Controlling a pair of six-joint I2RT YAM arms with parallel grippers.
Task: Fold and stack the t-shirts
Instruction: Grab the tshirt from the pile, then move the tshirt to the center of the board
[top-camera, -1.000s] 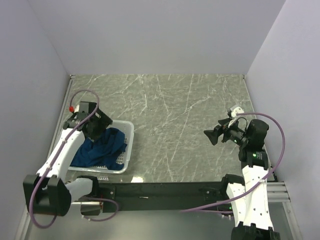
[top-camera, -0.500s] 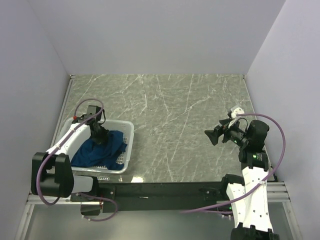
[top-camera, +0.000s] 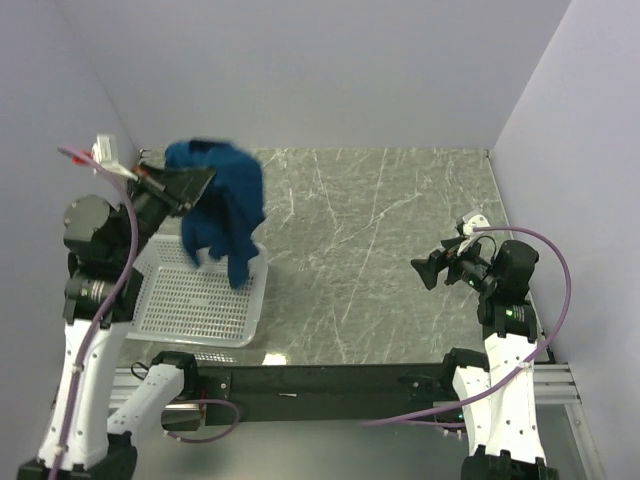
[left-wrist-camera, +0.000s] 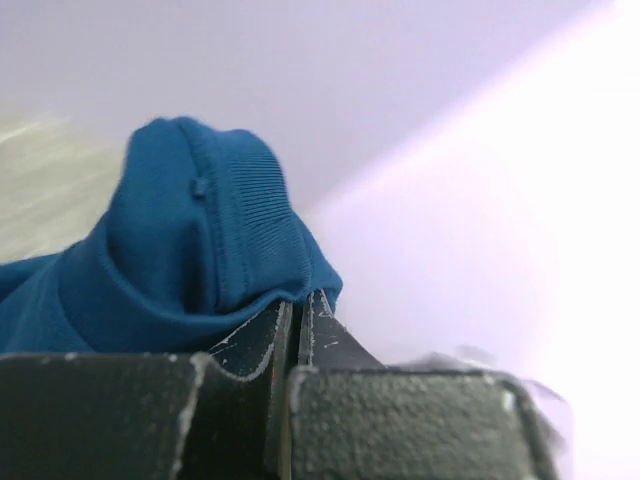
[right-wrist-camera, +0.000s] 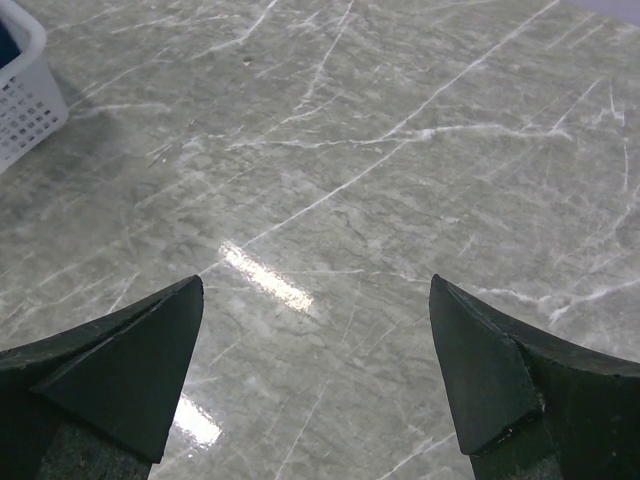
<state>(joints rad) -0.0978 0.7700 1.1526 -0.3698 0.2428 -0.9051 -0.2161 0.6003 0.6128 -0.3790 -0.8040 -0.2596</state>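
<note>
The left gripper (top-camera: 192, 186) is raised high, its jaws pressed together on a fold of the dark blue t-shirt (top-camera: 225, 205). In the left wrist view a ribbed hem bulges just above and to the left of the closed tips. It may be the collar, though the close view makes that hard to confirm. The rest of the shirt hangs below the jaws, its lowest folds over the far right corner of the white mesh basket (top-camera: 190, 300); whether they touch the rim cannot be told. The right gripper (right-wrist-camera: 315, 288) hovers with its jaws spread wide and nothing held, the marble table (right-wrist-camera: 380, 150) showing through the gap. The basket's corner lies well off beyond its left finger.
</note>
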